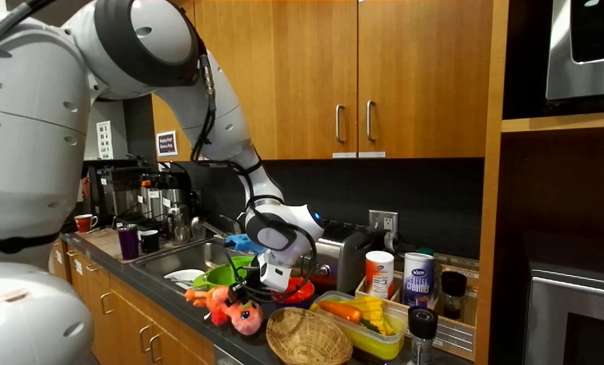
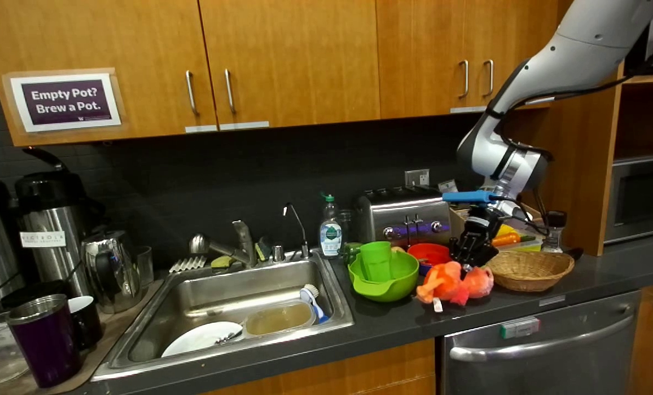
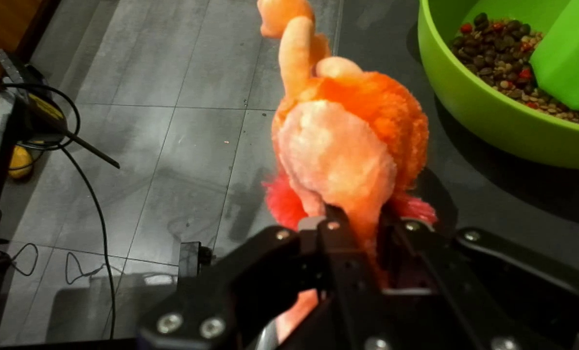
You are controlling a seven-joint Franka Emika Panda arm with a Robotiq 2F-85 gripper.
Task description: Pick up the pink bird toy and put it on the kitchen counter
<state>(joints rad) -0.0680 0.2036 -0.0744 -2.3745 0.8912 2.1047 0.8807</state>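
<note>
- The toy (image 3: 335, 150) is gripped by the gripper (image 3: 364, 222) at the narrow part between body and head, the jaws being closed on it from either side.
- Near the front of the desk (image 2: 384, 317), between the bowl (image 2: 386, 292) and the basket (image 2: 523, 281), the toy is held, head towards the basket, body towards the bowl.
- Its long axis is crossed by the jaws and laid roughly along the front edge; in the wrist view, floor (image 3: 197, 150) is shown to one side of the body, desk to the other.
- Whether its underside is touched by the desk cannot be told.
- The setting-down appears to be in hand; a nudge inward from the edge may be called for before release.
</note>
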